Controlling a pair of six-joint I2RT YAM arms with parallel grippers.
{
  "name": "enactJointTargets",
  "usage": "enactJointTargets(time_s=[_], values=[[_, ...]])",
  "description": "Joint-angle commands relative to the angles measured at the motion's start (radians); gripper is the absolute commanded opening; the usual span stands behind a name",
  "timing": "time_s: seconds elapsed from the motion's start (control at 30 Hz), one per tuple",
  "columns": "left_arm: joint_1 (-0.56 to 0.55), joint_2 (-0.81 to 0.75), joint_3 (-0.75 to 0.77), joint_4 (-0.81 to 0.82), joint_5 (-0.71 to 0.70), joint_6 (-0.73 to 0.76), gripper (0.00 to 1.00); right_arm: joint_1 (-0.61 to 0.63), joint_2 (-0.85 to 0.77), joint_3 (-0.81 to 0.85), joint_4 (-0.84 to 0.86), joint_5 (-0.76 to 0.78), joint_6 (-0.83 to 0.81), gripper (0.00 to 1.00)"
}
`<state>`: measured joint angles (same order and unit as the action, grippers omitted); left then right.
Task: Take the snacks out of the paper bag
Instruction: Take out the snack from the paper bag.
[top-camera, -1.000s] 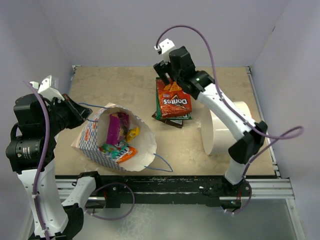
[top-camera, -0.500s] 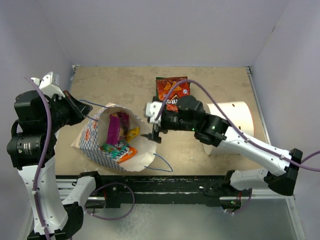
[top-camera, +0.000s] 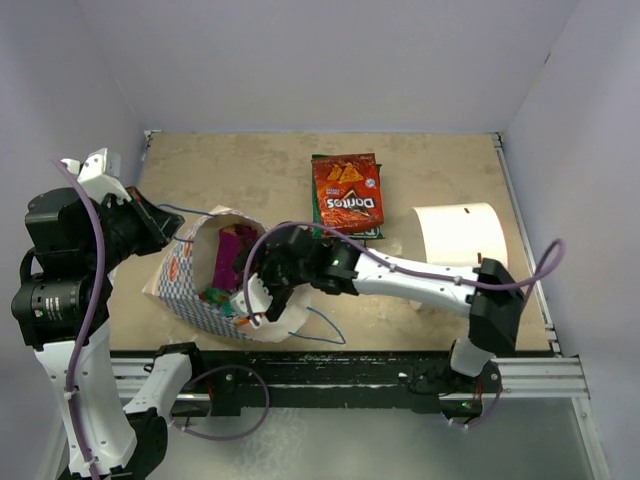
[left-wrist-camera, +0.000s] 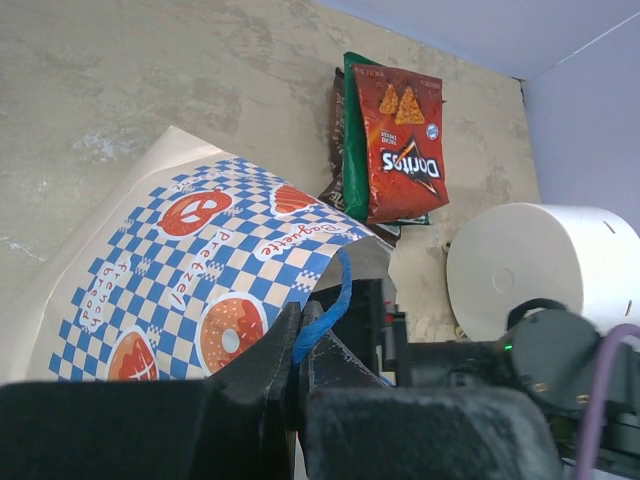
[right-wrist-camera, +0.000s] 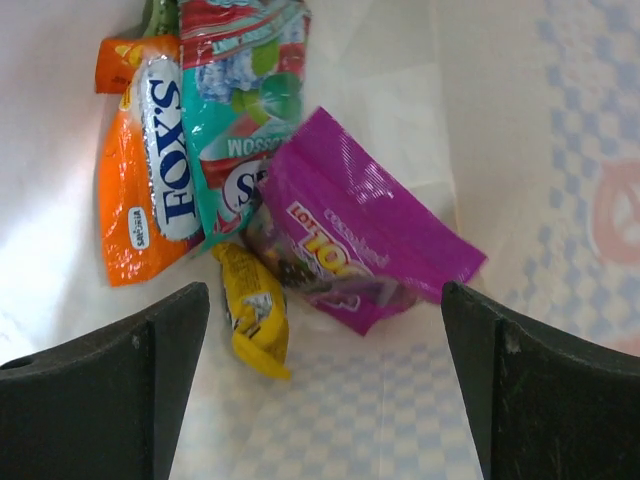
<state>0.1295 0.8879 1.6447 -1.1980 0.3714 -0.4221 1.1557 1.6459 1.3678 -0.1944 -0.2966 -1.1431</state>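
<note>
Mid-unload; step in hand looks like the reach-in for the next packet. Holding up the mouth of the white paper bag with blue check and orange round logos using left fingers, pinched shut on its thin blue string handle. Note bag on its side by the left edge of the beige counter, toward the near edge, mouth facing right. Reaching in with right fingers spread wide just inside the mouth, gripping nothing, not yet touching any packet as far as the wrist view shows. Counting four snacks inside: shiny magenta-purple packet most central between the fingers, small yellow packet tucked against its left end, teal packet and orange Fox's packet deeper in, overlapping. Counting as already out: red-orange Doritos chip bag stacked on a dark green packet, mid-counter toward the far edge; cannot tell how many more sit under it. Ignoring plain white cylinder near the right edge. Next move, as a judgement: go deeper onto the magenta-purple packet, straddle one edge, close, back out through the mouth clear of the paper wall. Keep the handle pinch so the mouth does not collapse. Expect slick film; watch for dragging the yellow packet along.
</note>
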Motion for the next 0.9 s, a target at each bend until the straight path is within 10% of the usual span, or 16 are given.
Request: enactJointTargets(time_s=[0.0, 0.53, 0.87], values=[[-0.001, 0.008, 0.039, -0.008, 0.019, 0.035, 0.0, 0.029, 0.062, 0.081, 0.053, 0.115, -0.198, 0.99], [-0.001, 0.004, 0.015, -0.069, 0.135, 0.03, 0.0, 0.055, 0.363, 0.306, 0.007, 0.225, -0.301, 0.99], [-0.001, 0.038, 0.055, -0.137, 0.044, 0.044, 0.0, 0.045, 0.449, 0.41, -0.05, 0.277, -0.284, 0.62]])
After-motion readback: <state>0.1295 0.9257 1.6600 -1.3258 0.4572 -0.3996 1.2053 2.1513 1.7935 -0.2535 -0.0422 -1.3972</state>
